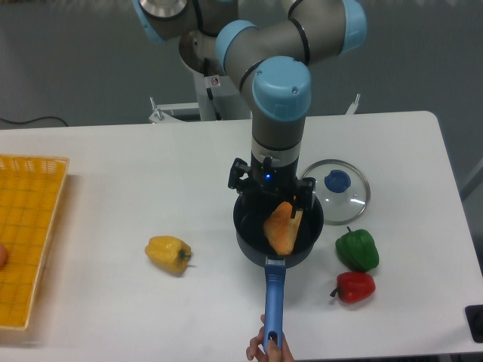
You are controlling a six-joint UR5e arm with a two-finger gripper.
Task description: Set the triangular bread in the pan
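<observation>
My two-finger gripper (290, 207) is above the round dark saucepan (249, 226) with the long blue handle, and it is open over the golden-orange wedge-shaped bread (281, 226). The bread lies in the pan. A hand (266, 350) holds the handle's end. A glass lid (355, 188) lies just beside the pan.
</observation>
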